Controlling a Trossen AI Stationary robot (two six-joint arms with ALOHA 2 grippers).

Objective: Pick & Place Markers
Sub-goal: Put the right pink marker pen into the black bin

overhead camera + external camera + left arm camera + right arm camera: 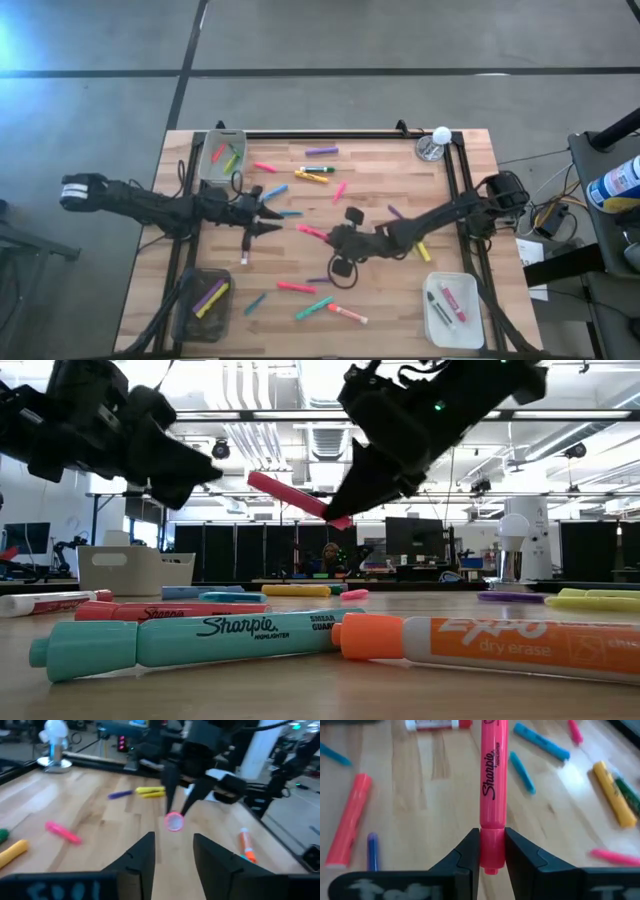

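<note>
Several markers in pink, blue, yellow, green, purple and orange lie scattered flat on the wooden table (400, 300). A teal highlighter (190, 643) and an orange-capped marker (500, 650) lie nearest the front edge. My right gripper (332, 238) is over the middle of the table, shut on a pink highlighter (312, 232). That pink highlighter (295, 495) is in the air. My left gripper (272, 220) stands open just left of it, with nothing between its fingers (145, 857). It faces the pink highlighter's free end (174, 821). My right gripper pinches the pink highlighter's end section (492, 845) between its two fingers. The fingers come slanting down from the table's right. The highlighter's body (493, 775) sticks out past the fingertips, at a steep angle to them, toward my left gripper. It is lifted clear of the table and tilted.
A bin (222, 155) with markers stands at the far left. A second bin (205, 300) is at the near left and a third bin (452, 308) at the near right. A white ball on a metal base (433, 145) stands at the far right corner.
</note>
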